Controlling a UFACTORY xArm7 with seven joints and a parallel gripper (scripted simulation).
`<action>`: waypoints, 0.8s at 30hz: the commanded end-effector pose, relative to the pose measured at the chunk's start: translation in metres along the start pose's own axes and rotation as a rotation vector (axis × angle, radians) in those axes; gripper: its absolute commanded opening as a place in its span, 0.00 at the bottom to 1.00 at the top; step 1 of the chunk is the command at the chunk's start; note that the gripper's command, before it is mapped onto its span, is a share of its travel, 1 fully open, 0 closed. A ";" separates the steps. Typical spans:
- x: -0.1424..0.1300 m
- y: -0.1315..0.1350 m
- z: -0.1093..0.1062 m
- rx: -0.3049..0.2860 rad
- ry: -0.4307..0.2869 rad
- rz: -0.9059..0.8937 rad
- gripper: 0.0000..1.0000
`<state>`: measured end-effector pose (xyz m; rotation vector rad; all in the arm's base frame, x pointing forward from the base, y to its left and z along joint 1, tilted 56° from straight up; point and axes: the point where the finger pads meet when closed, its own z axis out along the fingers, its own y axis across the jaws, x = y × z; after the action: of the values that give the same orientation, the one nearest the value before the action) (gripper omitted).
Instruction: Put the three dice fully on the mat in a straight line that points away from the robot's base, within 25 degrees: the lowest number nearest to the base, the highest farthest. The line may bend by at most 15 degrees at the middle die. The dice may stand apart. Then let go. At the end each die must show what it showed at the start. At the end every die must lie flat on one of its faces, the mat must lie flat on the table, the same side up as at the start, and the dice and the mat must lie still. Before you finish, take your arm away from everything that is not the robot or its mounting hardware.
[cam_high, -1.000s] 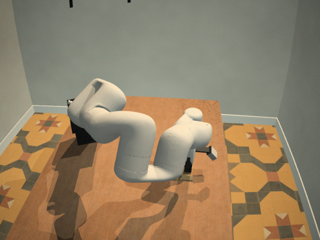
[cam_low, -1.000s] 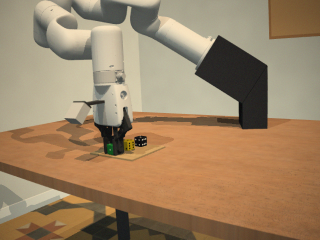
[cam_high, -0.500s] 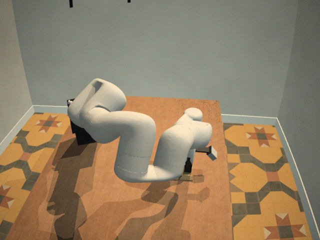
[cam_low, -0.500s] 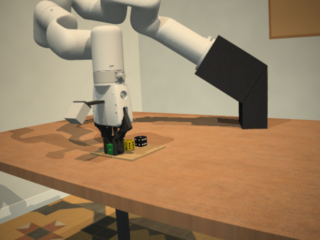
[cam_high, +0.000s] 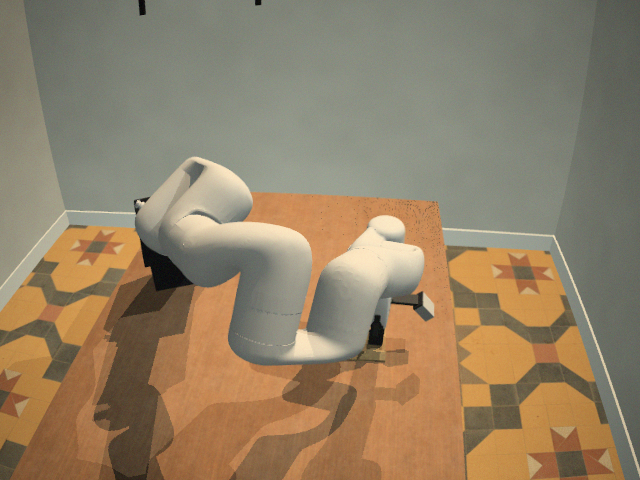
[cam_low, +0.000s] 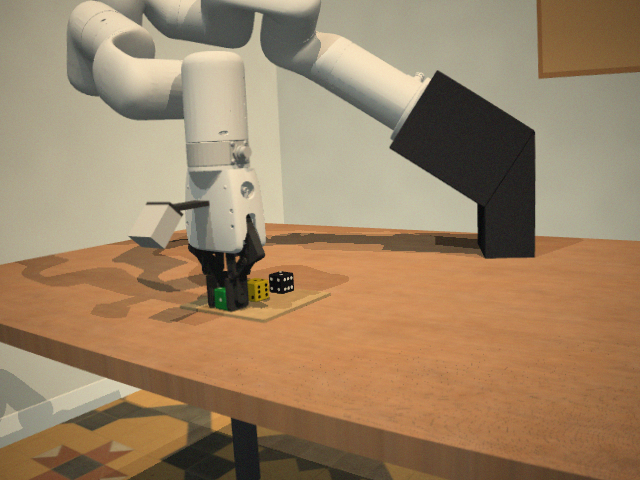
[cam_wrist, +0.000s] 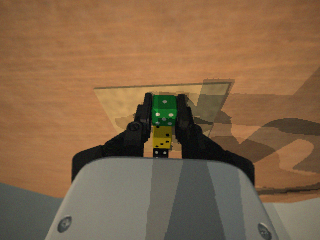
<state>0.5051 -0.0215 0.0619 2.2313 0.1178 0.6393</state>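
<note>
top view: arm (cam_high: 271, 279) (cam_low: 213, 98) is hiding all dice and most of mat (cam_high: 373, 356) (cam_low: 279, 310) (cam_wrist: 116, 100) | gripper (cam_high: 376, 342) (cam_low: 224, 305) (cam_wrist: 163, 104): fingers rather narrow, around green die (cam_low: 220, 298) (cam_wrist: 164, 107) over mat, grip or small gap, I cannot tell | yellow die (cam_low: 258, 289) (cam_wrist: 162, 137) beside it, on mat | black die (cam_low: 281, 282) (cam_wrist: 160, 152) beyond, cut by gripper housing in wrist view

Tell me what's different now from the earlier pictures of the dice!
Nothing visibly changed. The gripper is still down around the green plastic-looking die. The yellow die and black die stayed put too.
</note>
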 end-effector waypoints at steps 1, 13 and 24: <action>0.001 -0.001 -0.002 0.002 0.004 -0.001 0.33; 0.001 -0.001 -0.002 0.002 0.004 -0.001 0.42; 0.001 -0.001 -0.010 0.002 0.004 -0.001 0.42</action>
<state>0.5034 -0.0198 0.0635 2.2311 0.1168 0.6381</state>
